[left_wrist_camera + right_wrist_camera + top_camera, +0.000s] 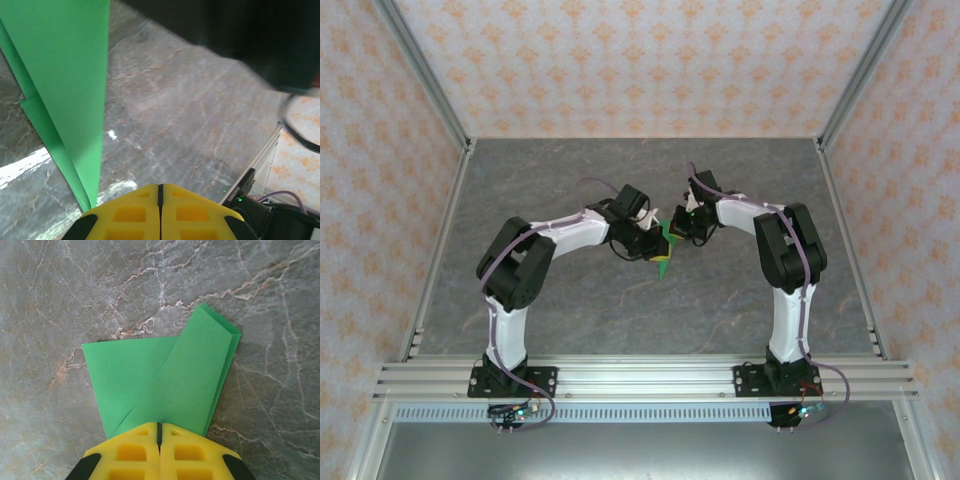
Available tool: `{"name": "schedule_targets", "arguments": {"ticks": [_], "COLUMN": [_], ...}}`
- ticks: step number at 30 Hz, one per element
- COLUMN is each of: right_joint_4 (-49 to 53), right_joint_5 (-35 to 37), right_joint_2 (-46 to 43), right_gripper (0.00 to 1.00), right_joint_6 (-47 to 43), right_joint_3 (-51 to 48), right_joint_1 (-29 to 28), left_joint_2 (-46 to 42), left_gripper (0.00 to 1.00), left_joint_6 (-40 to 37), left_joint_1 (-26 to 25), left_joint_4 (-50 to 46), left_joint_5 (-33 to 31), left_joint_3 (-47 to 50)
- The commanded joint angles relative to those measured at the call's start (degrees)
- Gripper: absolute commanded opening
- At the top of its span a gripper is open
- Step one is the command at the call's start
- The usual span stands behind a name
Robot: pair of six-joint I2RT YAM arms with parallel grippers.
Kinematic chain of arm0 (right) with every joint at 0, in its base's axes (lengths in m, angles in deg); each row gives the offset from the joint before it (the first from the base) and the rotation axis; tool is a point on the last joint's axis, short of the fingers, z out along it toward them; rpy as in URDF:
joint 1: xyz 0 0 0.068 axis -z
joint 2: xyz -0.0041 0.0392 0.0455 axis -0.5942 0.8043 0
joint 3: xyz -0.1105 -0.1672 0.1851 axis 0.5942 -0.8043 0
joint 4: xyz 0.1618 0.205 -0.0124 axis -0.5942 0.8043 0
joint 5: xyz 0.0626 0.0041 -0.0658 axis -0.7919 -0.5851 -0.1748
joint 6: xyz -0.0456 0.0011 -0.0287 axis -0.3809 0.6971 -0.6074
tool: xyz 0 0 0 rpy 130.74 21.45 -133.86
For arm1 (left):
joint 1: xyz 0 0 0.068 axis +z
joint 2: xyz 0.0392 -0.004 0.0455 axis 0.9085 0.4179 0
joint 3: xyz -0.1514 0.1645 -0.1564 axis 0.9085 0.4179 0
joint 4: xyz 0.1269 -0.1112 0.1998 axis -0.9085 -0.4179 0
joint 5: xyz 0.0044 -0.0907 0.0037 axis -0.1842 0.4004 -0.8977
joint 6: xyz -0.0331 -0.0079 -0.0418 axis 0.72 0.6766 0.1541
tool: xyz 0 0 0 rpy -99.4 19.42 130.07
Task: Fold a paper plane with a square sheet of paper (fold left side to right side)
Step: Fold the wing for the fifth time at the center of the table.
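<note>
Green paper sheet (150,380) is already partly folded. From the right wrist view, one flap lies diagonally over the rest, so the outline is more of a lopsided wedge than a square. It sits over the middle of the table (75,290), and from the top view (666,240) it looks to be lying on the table surface.

My guess at why it's held like that: with the paper held down on the table under the two arms, one side can be swung across onto the other without the rest sliding on the table.

The right gripper (160,426) has its yellow fingers squeezed together with only a thin seam between them, and the paper runs on beneath the closed fingertips, so it's pressing the sheet down. The left gripper (160,187) is also fully closed, but the paper (65,90) runs down past its left finger instead of into the seam. It looks like it's just alongside, maybe brushing it, and not gripping anything.
</note>
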Motion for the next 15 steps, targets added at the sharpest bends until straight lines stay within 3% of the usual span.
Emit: {"name": "schedule_targets", "arguments": {"ticks": [1,15], "right_joint_4": [3.9,4.4], "right_joint_5": [5.6,5.8], "right_joint_2": [4.4,4.1], "right_gripper": [0.03,0.03], "right_joint_6": [-1.2,-1.4], "right_joint_3": [-1.0,-0.8], "right_joint_1": [0.3,0.2], "left_joint_2": [2.8,4.2], "left_gripper": [0.07,0.07], "left_joint_6": [-1.4,-3.0], "left_joint_1": [-1.2,-1.4], "left_joint_4": [-2.5,-3.9], "left_joint_5": [0.8,-2.5], "left_joint_3": [-2.5,4.1]}}
